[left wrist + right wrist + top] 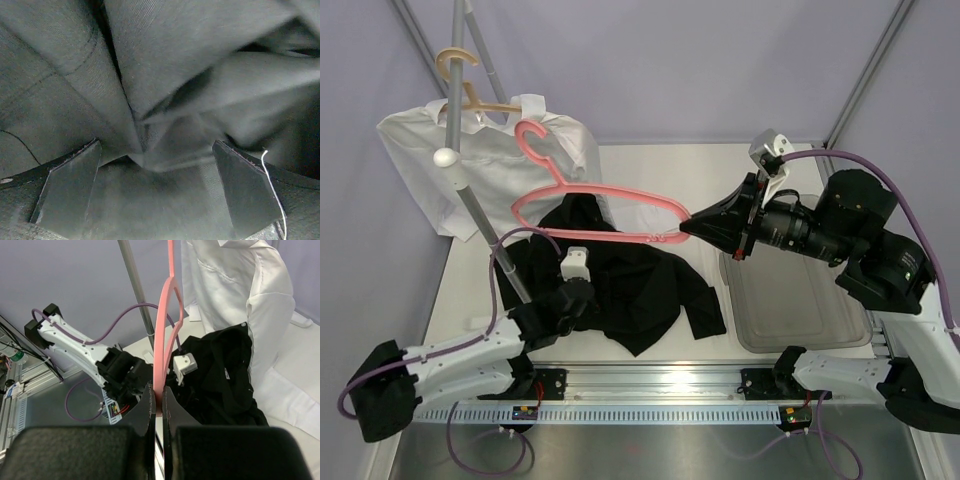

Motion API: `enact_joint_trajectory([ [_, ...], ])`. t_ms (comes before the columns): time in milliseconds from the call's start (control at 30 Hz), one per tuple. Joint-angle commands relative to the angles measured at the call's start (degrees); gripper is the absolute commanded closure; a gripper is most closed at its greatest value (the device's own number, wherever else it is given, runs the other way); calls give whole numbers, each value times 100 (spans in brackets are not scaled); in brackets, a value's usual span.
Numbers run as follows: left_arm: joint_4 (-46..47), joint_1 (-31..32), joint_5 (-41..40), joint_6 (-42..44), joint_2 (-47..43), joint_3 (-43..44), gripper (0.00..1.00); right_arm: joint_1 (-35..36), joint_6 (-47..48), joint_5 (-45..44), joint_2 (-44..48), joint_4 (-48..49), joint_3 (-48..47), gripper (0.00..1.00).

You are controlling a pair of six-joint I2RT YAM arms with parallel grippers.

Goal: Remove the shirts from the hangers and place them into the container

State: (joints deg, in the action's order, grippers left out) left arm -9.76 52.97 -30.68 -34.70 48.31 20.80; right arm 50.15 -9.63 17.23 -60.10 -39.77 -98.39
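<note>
At the near left, the left jaws stand released, spread wide with folds of the black shirt [200, 75] between them. The shirt is plain and matte, lying crumpled on the bench [650, 160] near the centre, one sleeve trailing right. Just right of it sits the container [800, 300], a shallow clear-grey bin with rounded corners, partly under the right arm. Beyond, the right jaws are clenched on the right tip of the pink hanger [600, 195], a thin plastic one held tilted over the shirt's far edge. I can tell that no fabric hangs from it. Far left, the collared white shirt [500, 160] hangs on the tan hanger [460, 65] from the rack pole [480, 215].
</note>
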Motion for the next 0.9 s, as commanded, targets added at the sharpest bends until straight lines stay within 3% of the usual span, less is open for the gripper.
enact_joint_trajectory([
  [0,1283,108,-1106,-485,625,12,1,3,75,543,-151,470,-233,100],
  [100,1774,178,-1335,-626,1267,12,1,12,137,728,-318,566,-251,100],
  [400,3146,214,-905,-608,2558,-40,1,3,303,931,-731,576,-470,100],
  [700,3885,214,-589,-854,2824,-427,5,3,865,158,-820,576,-444,100],
  [867,4051,205,-457,-837,2946,-436,24,4,1156,52,-846,531,-479,100],
])
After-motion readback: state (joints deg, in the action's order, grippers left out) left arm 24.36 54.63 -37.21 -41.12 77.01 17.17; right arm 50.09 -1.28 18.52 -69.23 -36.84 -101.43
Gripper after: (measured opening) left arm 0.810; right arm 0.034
